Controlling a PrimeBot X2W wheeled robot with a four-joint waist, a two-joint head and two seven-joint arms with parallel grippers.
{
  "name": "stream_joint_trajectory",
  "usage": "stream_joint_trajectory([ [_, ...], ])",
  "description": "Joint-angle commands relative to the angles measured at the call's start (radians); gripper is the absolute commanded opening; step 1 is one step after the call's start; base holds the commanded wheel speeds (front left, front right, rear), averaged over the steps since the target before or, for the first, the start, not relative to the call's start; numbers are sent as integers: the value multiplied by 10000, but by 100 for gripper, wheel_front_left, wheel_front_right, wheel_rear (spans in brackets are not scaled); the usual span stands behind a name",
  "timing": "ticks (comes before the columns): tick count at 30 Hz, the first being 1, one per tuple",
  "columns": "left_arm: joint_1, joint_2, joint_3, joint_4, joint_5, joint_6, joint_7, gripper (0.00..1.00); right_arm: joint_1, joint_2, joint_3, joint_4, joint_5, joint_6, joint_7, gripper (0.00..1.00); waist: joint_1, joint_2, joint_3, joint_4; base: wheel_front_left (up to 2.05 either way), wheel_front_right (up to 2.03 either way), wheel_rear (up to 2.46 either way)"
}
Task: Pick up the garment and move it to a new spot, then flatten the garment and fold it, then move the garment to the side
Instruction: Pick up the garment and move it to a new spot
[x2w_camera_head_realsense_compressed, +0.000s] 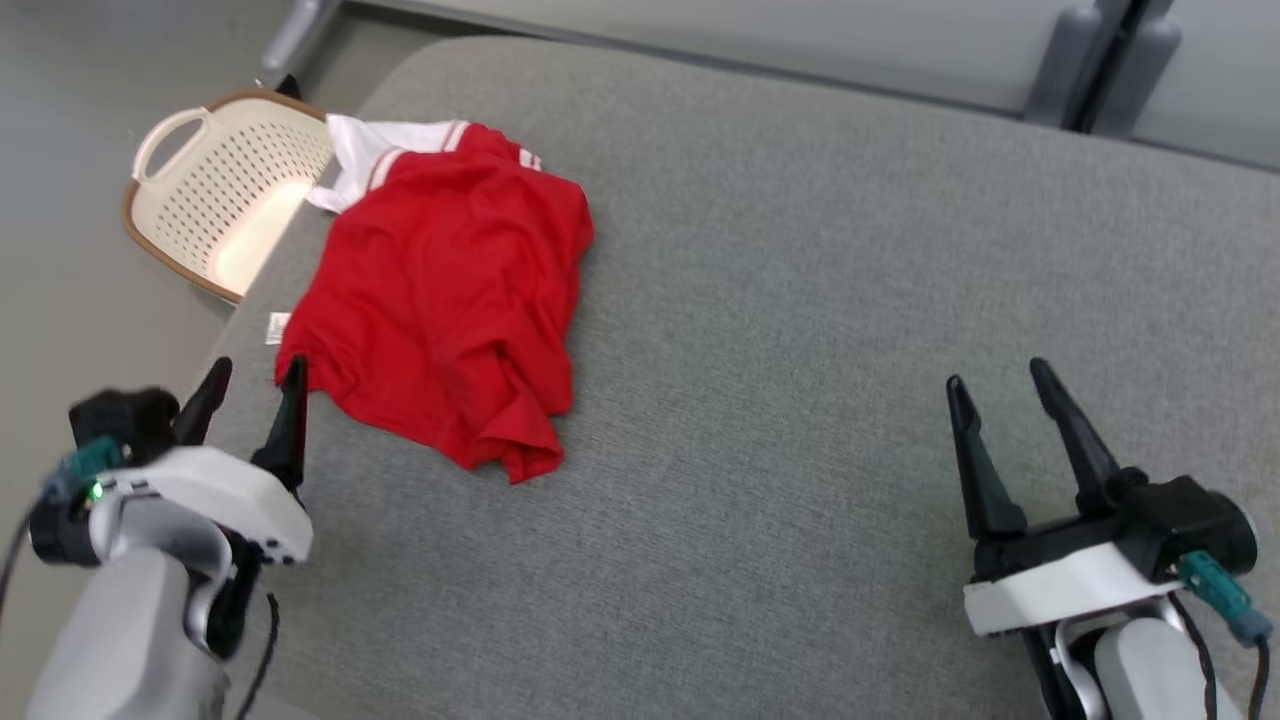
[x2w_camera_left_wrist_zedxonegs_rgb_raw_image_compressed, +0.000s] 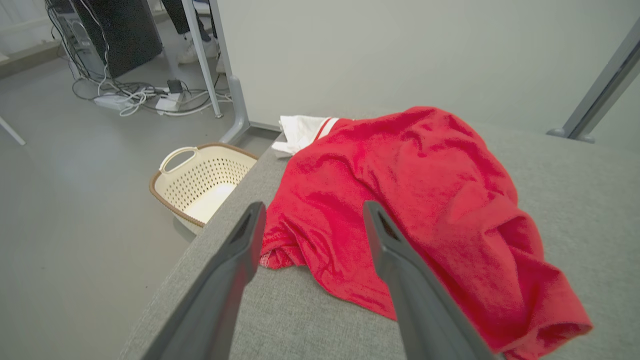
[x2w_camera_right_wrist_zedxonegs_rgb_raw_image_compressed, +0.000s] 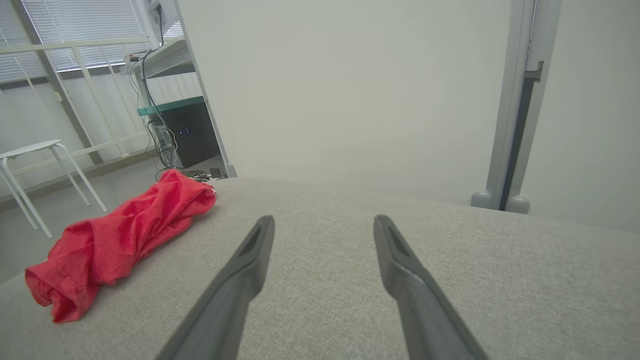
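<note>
the red garment (x2w_camera_head_realsense_compressed: 450, 300) lay crumpled by the counter (x2w_camera_head_realsense_compressed: 800, 350)'s left edge, its long axis running from the white-trimmed far end toward the robot. a basket (x2w_camera_head_realsense_compressed: 210, 190) stood on the floor beside that far end, partly hidden by the counter, and the garment's folds hid its sleeves. the left gripper (x2w_camera_head_realsense_compressed: 258, 367), wide open and empty, hovered just beside its near corner, while the right gripper (x2w_camera_head_realsense_compressed: 997, 375), equally open and empty, was well apart.

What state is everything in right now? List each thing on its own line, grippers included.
Garment: crumpled, unfolded, lying near the table's left edge, not gripped.
Table: bare to the garment's right.
Basket: on the floor beside the table, nothing visible inside, partly hidden by the table.
Left gripper: open, holding nothing, at the garment's near corner.
Right gripper: open, holding nothing, well apart from the garment.
</note>
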Motion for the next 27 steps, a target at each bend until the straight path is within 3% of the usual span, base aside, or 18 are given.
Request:
stream_joint_trajectory([
  [1, -491, 252, -324, 317, -287, -15, 394, 100, -175, -106, -79, -209, -156, 2, 96, 100, 0, 0, 663, -335, 0, 0, 0],
  [8, -2228, 1402, -1399, 2060, -1818, -19, 2358, 100, -390, -273, -302, -1042, -541, 2, 524, 100, 0, 0, 1643, -700, 0, 0, 0],
  [13, -3091, 1979, -1912, 3157, -2346, -21, 3008, 100, -435, -261, -353, -1407, -711, 2, 698, 100, 0, 0, 2118, -1010, 0, 0, 0],
  [25, -4212, 2045, -2761, 4940, -3239, -22, 3332, 100, -587, -229, -521, -1742, -912, 2, 822, 100, 0, 0, 2771, -1458, 0, 0, 0],
  [26, -4218, 1985, -2891, 5004, -3332, -24, 3489, 86, -604, -216, -529, -1729, -923, 2, 820, 100, 0, 0, 2774, -1473, 0, 0, 0],
  [27, -4201, 1922, -3053, 4959, -3430, -29, 3634, 0, -613, -198, -545, -1709, -936, 2, 810, 100, 0, 0, 2762, -1487, 0, 0, 0],
])
